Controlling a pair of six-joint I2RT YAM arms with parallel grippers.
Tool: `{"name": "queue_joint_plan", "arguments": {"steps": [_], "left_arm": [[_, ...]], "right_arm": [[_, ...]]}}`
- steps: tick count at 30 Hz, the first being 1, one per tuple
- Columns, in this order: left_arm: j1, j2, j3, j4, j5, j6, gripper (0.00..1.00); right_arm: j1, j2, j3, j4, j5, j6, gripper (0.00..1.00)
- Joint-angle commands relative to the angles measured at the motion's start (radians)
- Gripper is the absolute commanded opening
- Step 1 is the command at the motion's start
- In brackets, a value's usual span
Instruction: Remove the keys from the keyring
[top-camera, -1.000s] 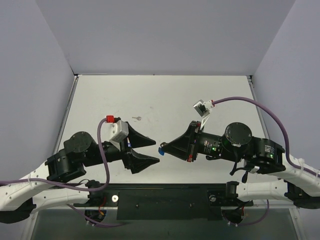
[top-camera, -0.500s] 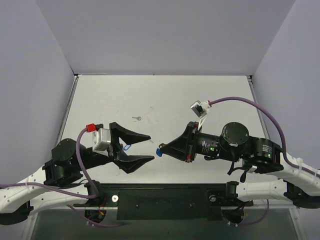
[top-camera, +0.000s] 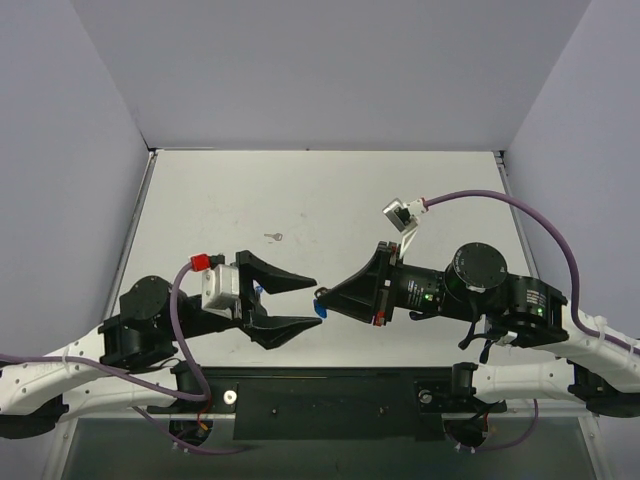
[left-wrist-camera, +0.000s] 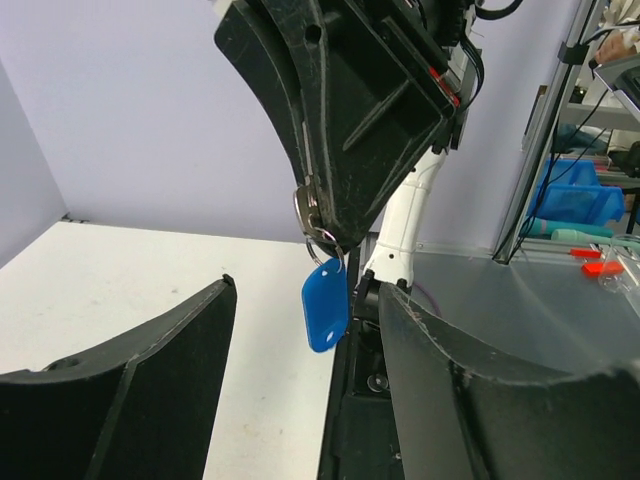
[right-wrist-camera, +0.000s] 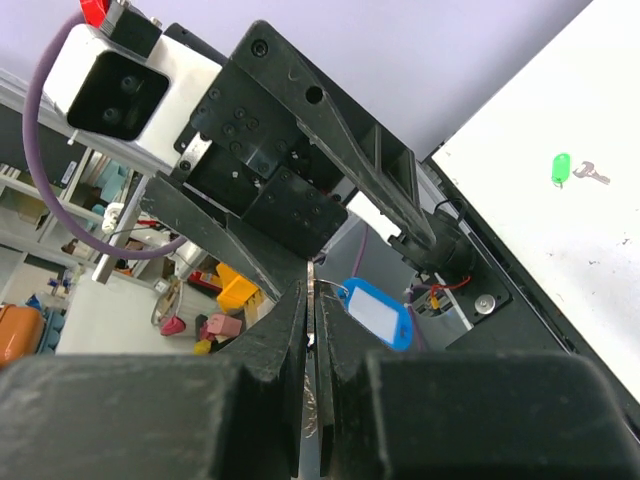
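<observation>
My right gripper (top-camera: 320, 293) is shut on a thin silvery key (right-wrist-camera: 311, 400) pinched flat between its fingers, held above the table. A small wire ring (left-wrist-camera: 325, 246) and a blue plastic tag (top-camera: 320, 313) hang from its tip; the tag also shows in the left wrist view (left-wrist-camera: 326, 303) and the right wrist view (right-wrist-camera: 378, 313). My left gripper (top-camera: 311, 301) is open, with one finger on each side of the hanging blue tag and not touching it. A second key with a green tag (right-wrist-camera: 560, 168) lies loose on the table (top-camera: 273, 237).
The white table (top-camera: 400, 190) has grey walls on three sides. A black strip (top-camera: 330, 400) runs along the near edge between the arm bases. The right arm's purple cable (top-camera: 500, 200) loops over the table's right half.
My left gripper pulled back to the left, then came forward again, and its open fingers now flank the blue tag. My right gripper has stayed almost still with the key.
</observation>
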Motion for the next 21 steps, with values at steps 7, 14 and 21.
{"name": "queue_joint_plan", "arguments": {"steps": [7, 14, 21], "left_arm": [[-0.078, 0.037, 0.041, 0.068, -0.047, 0.061, 0.63], [-0.084, 0.031, 0.044, 0.089, -0.072, 0.066, 0.58], [-0.084, 0.021, 0.056, 0.096, -0.078, 0.083, 0.58]], "right_arm": [[0.009, -0.015, 0.018, 0.082, -0.031, 0.012, 0.00], [0.007, -0.019, 0.013, 0.087, -0.037, 0.015, 0.00], [0.008, -0.024, 0.005, 0.091, -0.048, 0.015, 0.00]]}}
